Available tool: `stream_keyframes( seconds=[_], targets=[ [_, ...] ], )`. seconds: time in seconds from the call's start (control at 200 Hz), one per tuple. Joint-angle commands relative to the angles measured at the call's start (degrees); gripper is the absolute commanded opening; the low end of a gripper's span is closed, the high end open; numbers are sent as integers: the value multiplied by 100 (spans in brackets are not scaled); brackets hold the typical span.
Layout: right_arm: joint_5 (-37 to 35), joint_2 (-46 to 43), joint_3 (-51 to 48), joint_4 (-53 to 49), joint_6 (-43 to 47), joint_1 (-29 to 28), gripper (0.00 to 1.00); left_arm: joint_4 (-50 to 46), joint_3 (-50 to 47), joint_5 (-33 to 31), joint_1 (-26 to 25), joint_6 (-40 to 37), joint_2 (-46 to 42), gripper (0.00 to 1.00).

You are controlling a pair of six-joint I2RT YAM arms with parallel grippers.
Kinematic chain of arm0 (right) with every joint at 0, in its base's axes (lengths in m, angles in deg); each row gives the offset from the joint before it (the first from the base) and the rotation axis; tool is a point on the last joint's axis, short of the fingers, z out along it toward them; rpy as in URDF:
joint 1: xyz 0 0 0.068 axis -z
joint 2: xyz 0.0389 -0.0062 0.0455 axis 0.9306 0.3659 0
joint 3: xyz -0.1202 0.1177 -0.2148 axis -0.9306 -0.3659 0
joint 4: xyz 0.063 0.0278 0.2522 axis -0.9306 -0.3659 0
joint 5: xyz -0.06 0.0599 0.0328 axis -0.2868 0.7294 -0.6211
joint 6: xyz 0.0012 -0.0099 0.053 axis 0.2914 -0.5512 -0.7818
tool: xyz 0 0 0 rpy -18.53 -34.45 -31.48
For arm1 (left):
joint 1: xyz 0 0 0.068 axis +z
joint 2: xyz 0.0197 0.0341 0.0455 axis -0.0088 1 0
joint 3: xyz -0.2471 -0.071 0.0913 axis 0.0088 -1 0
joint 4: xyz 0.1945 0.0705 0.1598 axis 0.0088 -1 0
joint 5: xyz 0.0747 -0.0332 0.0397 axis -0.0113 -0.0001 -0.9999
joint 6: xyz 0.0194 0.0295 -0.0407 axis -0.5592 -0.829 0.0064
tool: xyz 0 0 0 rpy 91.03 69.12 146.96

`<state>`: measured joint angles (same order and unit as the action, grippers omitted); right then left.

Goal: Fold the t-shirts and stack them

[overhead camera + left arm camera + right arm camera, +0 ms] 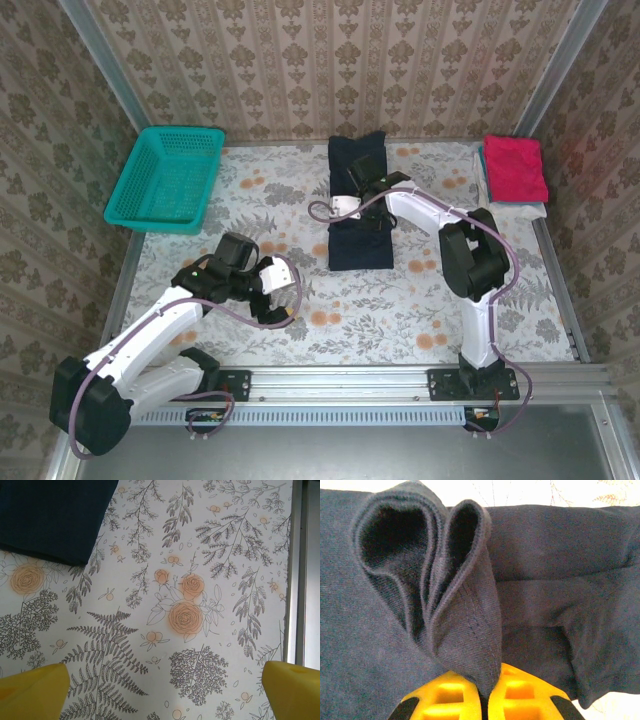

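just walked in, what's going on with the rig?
The right gripper has its jaws shut on a pinched-up fold of the dark navy cloth t-shirt lying mid-table. The left gripper hovers open over the floral tabletop, holding nothing. A folded magenta-pink t-shirt lies on a folded white t-shirt far right; a teal plastic mesh basket sits far left.

Three walls (pixel 330 70) in beige-brown damask wallpaper close in the back, left and right of the frame, with bare aluminium posts (pixel 100 65) slanting through the upper-left and upper-right corners. Table (pixel 400 300) fills the centre, covered in a white cloth printed with orange roses and grey ferns; light is even and soft. Slotted aluminium rail (pixel 350 382) runs along the bottom edge, with a flat grey panel (pixel 400 450) below it.
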<state>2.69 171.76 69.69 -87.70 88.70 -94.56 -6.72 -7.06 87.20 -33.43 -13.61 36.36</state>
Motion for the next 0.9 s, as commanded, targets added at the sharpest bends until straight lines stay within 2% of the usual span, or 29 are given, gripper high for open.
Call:
stream_keyframes(
  seconds=[0.0,0.405,0.44,0.565,0.61,0.67,0.715,0.78,0.895],
  targets=[
    [-47,218,195,39,114,44,0,23,-68,108,44,-88,-8,100],
    [-351,445,208,183,72,103,0,32,-60,132,85,-93,20,100],
    [-346,439,208,178,61,110,2,41,-60,134,84,-92,28,100],
    [-174,299,145,345,-21,114,24,32,-51,139,92,-94,44,100],
    [-72,169,66,498,-102,114,36,32,-51,141,94,-86,49,100],
    [5,-48,-117,873,-207,112,60,31,-51,147,98,-87,44,100],
    [29,-221,-287,1146,-292,119,71,32,-51,151,102,-88,49,100],
    [0,-444,-454,1436,-473,119,78,32,-59,151,101,-81,45,100],
    [98,-809,-764,1830,-769,107,80,32,-43,165,111,-94,45,100]
  ],
)
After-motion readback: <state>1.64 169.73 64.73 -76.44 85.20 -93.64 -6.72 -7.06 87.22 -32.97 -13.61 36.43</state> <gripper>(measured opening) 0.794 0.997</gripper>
